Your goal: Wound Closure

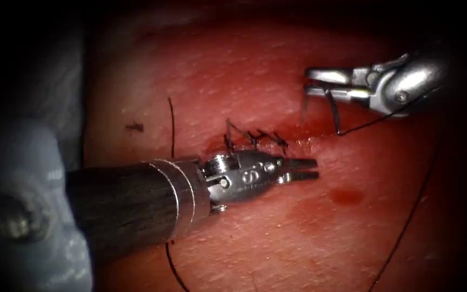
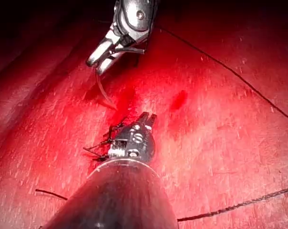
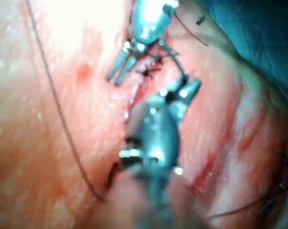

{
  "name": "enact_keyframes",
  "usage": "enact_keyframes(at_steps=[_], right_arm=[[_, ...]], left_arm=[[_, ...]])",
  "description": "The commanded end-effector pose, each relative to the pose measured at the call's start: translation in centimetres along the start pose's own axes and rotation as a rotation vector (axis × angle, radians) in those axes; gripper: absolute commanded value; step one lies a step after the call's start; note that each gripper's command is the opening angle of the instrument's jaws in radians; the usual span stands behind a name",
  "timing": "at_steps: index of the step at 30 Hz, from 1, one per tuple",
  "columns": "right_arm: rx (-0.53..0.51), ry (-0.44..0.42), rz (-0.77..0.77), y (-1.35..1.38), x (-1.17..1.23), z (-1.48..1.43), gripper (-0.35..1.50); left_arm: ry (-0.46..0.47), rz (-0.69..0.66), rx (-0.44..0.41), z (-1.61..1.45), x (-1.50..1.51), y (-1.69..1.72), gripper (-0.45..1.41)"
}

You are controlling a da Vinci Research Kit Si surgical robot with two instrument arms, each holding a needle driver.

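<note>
The right tool hangs over the far right of the tissue, its jaws clamped across the curved needle near the needle's trailing end. From the jaws the needle's body curves down toward the tissue, so its long axis runs roughly far to near, and it appears clear of the tissue, to the right of the stitched cut. The thread leaves the needle's lower end and runs off right. The left tool lies low, just near of the cut's stitches, jaws slightly apart and holding nothing, tips pointing right. The needle lies far and right of those empty jaws, well apart from them, so the right arm is plainly the nearer one. A patch of red fluid sits right of the left tool's tips.
</note>
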Motion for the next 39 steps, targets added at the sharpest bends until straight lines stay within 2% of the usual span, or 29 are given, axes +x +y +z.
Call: enact_keyframes(at_steps=[1, 20, 39], right_arm=[[0.000, 0.001, 0.002, -0.08, -0.03, 0.07, -0.35], [-0.004, -0.002, -0.016, -0.04, 0.05, 0.13, -0.35], [-0.011, -0.010, -0.019, -0.07, 0.03, 0.15, -0.35]], left_arm=[[0.000, -0.001, -0.002, 0.08, -0.03, 0.02, -0.11], [-0.002, 0.001, -0.003, 0.09, -0.04, 0.02, -0.18], [-0.004, 0.002, -0.005, 0.10, -0.05, 0.03, -0.21]])
